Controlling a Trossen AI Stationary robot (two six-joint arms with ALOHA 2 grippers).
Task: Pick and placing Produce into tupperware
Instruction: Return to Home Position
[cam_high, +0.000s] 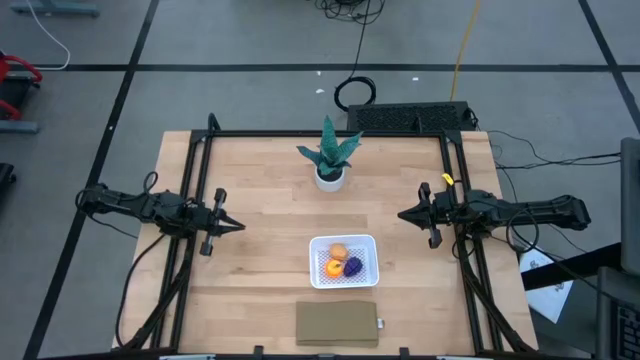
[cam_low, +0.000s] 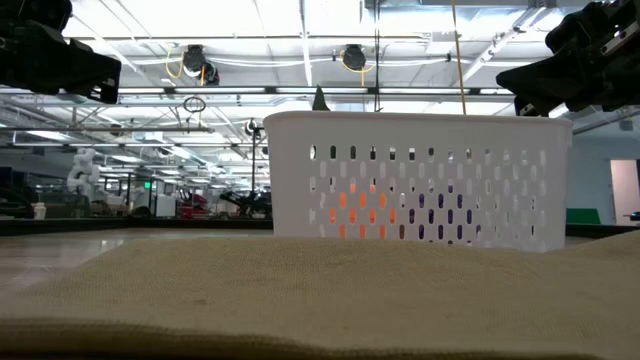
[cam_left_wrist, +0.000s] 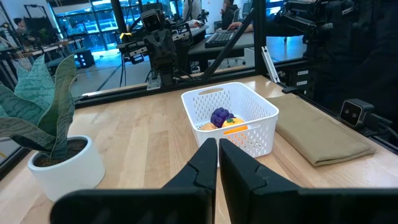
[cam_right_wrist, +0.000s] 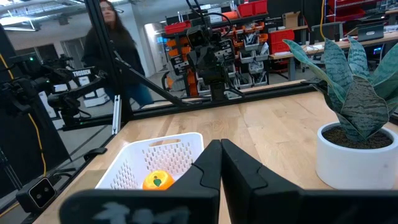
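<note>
Sitting in the white tub (cam_high: 368, 246) toward the desk's (cam_high: 260, 170) six o'clock edge, the three toy fruits (cam_high: 343, 262) lie well apart from the left fingers (cam_high: 233, 226) and right fingers (cam_high: 405, 214), both pinched closed and empty.

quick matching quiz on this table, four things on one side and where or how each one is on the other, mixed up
Things:
1 potted plant
2 olive pad
3 produce
4 left hand

Places:
a inside the white tupperware
b shut, above the table's left side
c flat between tupperware and table edge
d upright across the tupperware from the pad

Pairs: 1-d; 2-c; 3-a; 4-b
</note>
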